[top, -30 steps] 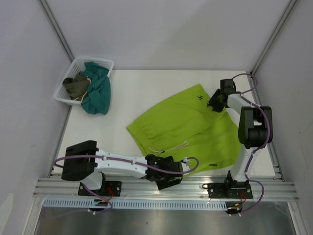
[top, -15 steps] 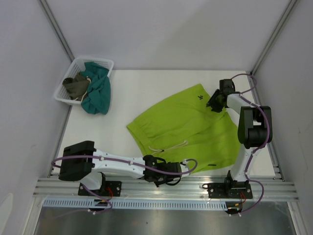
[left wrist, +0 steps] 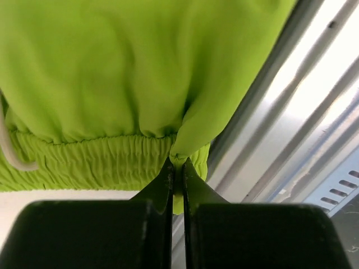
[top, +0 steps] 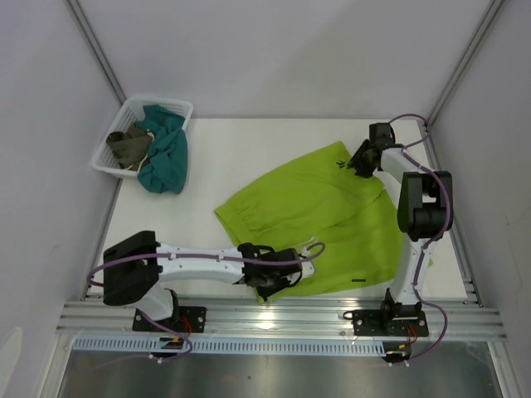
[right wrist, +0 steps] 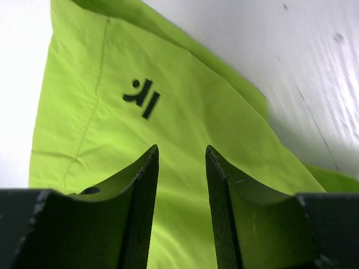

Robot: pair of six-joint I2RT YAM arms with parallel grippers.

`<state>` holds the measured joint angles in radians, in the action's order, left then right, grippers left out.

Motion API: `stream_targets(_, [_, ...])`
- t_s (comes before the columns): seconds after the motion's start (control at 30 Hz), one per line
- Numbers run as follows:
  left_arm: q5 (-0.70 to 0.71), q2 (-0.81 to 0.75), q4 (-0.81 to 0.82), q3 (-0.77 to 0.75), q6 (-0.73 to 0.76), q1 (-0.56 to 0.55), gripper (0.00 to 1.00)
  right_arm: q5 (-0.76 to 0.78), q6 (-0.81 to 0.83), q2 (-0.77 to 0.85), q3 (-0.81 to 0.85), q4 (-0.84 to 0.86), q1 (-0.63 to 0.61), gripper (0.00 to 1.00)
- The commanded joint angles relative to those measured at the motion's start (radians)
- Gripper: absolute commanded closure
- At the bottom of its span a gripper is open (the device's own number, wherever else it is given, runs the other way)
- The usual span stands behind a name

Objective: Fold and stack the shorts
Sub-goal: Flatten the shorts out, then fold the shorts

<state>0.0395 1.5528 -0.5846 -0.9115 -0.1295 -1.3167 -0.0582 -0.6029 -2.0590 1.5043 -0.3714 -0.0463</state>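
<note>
Left wrist: left gripper (left wrist: pixel 177 168) jaws clenched on shorts (left wrist: pixel 112 67) waistband (left wrist: pixel 84 159); right gripper (right wrist: pixel 180 168) jaws released near logo (right wrist: pixel 141 98). Advised: draw fold across evenly, fabric taut.

white table (top: pixel 249 153) between pale grey walls (top: pixel 290 50)

Left of the shorts (top: pixel 315 211), bare surface (top: pixel 228 153) lies open as far as the basket (top: pixel 159 99); right of the shorts, the right arm (top: pixel 423 207) stands close against the side wall (top: pixel 494 166).
</note>
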Motion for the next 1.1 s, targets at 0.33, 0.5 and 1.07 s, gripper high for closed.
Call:
stream_targets(0.33, [-0.029, -0.039, -0.089, -0.058, 0.016, 0.097, 0.99, 0.051, 0.052, -0.099, 0.201, -0.055, 0.025, 0.38])
stream_targets(0.5, [-0.021, 0.013, -0.107, -0.093, 0.027, 0.131, 1.0, 0.0, 0.078, -0.027, 0.162, -0.089, 0.107, 0.38])
stream_targets(1.07, [-0.089, 0.119, -0.216, -0.305, 0.014, 0.168, 0.99, 0.069, -0.032, 0.706, -0.325, -0.483, 0.365, 0.43])
